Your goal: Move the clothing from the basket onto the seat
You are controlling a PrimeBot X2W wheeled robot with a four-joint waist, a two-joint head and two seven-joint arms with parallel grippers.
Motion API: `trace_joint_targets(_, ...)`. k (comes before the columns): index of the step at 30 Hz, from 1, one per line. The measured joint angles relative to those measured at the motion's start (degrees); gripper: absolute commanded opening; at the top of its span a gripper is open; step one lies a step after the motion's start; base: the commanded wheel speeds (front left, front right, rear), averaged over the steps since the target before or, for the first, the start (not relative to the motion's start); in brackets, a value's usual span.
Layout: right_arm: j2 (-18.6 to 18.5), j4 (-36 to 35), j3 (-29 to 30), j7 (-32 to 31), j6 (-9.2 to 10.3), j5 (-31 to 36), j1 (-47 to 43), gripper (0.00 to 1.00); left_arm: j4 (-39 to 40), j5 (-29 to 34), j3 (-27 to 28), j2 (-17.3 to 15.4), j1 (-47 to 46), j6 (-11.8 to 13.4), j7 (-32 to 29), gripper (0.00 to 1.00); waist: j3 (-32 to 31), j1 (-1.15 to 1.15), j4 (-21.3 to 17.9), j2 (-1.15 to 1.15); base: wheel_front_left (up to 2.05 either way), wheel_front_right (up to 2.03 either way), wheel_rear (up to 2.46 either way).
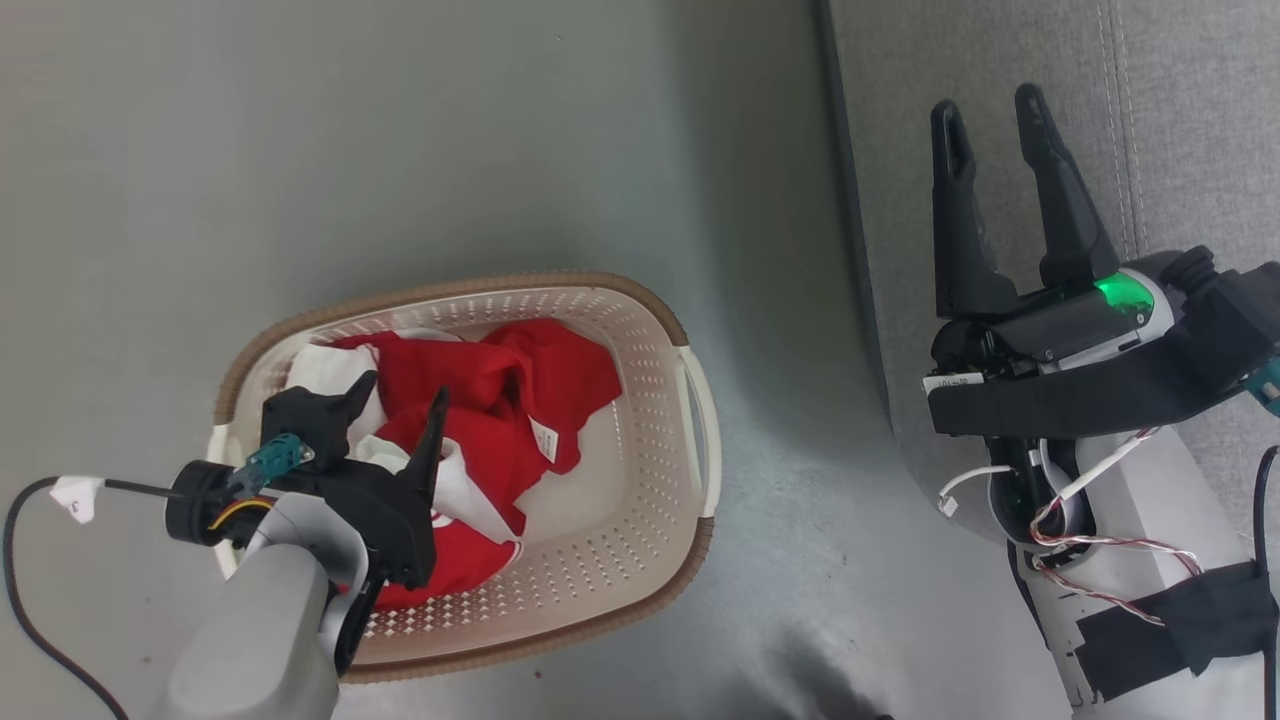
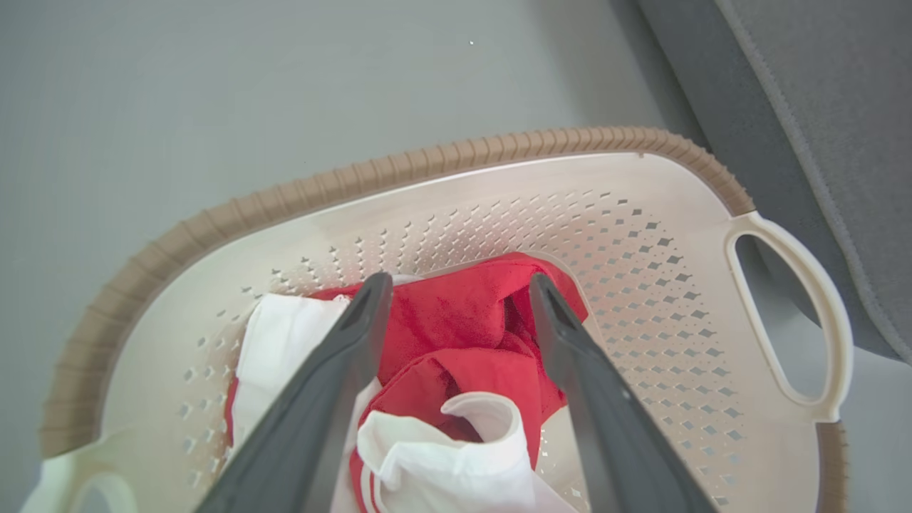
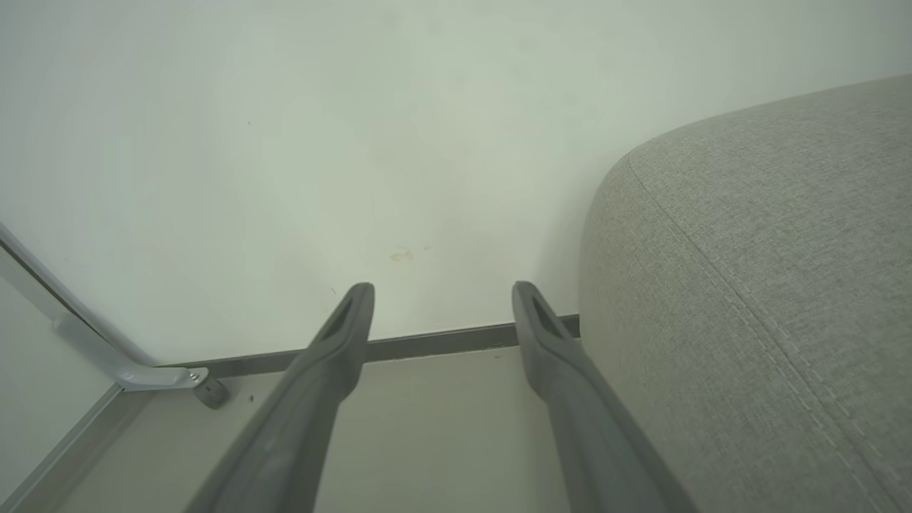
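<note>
- Oval cream-white perforated plastic laundry basket with a brown woven-look rim stands on the smooth grey floor.
- Basket sits to the left of the large grey fabric-upholstered seat cushion. A strip of floor lies between them. In the left wrist view the basket's white loop handle is the part nearest the seat's dark edge.
- Soft red clothing with white panels and white stripes lies crumpled inside the basket, bunched toward its left half. The perforated bottom is bare on the right. A small white label shows on the red fabric.
- Left gripper: two dark fingers spread wide, nothing clamped between them. It hangs over the basket, pointing down at the pile.
- Left wrist view: the fingers straddle a red fold, with a curled white collar-like piece low between them. Contact of the tips with the fabric: cannot tell.
- Right gripper: fingers likewise spread apart, empty. In the head view it lies over the seat's left part, well apart from the basket. A green light glows on its wrist.
- Right wrist view: its fingers point at a pale wall and a grey skirting strip, with the seat's rounded corner to the right.
- A white metal bar end meets the floor at lower left of that view.
</note>
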State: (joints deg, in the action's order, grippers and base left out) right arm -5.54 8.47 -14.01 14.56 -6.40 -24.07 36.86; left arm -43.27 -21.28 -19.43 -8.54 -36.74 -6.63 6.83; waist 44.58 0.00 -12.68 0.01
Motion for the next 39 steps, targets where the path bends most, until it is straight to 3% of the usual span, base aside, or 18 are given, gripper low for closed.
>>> trace_joint_targets(22,1.78,-2.58,-2.02,0.15,-0.25,-0.01,4.22,1.0,-11.7,0.08,0.34,-2.94,-10.18,0.0,-5.28,1.0,9.97,0.0,-7.01,0.0,0.0,0.0,0.0)
trace_joint_targets(35,2.12,-1.89,-2.66,0.15,-0.66,-0.02,4.83,1.0,-17.71,1.07,-0.83,-2.23,-14.13,1.14,-8.03,1.0,11.44,0.0,-10.22,-0.01,0.0,0.0,0.0)
trace_joint_targets(36,2.18,-1.83,-2.66,0.15,-0.66,-0.02,4.83,1.0,-18.17,1.29,-1.03,-2.24,-14.33,1.15,-8.32,0.88,11.44,0.0,-10.29,-0.01,0.0,0.0,0.0)
trace_joint_targets(37,2.23,-1.78,-2.65,0.15,-0.66,-0.02,4.83,1.0,-18.68,1.31,-1.16,-2.23,-14.51,1.15,-8.42,0.44,11.43,0.0,-10.33,-0.01,0.0,0.0,0.0)
trace_joint_targets(38,2.26,-1.7,-2.64,0.15,-0.66,-0.02,4.83,1.0,-19.03,1.31,-1.22,-2.21,-14.55,1.15,-8.75,0.18,11.4,0.0,-10.35,-0.01,0.0,0.0,0.0)
trace_joint_targets(39,2.27,-1.57,-2.61,0.15,-0.66,-0.02,4.83,1.0,-19.35,1.31,-1.23,-2.2,-14.55,1.12,-8.78,0.0,11.37,0.0,-10.35,-0.01,0.0,0.0,0.0)
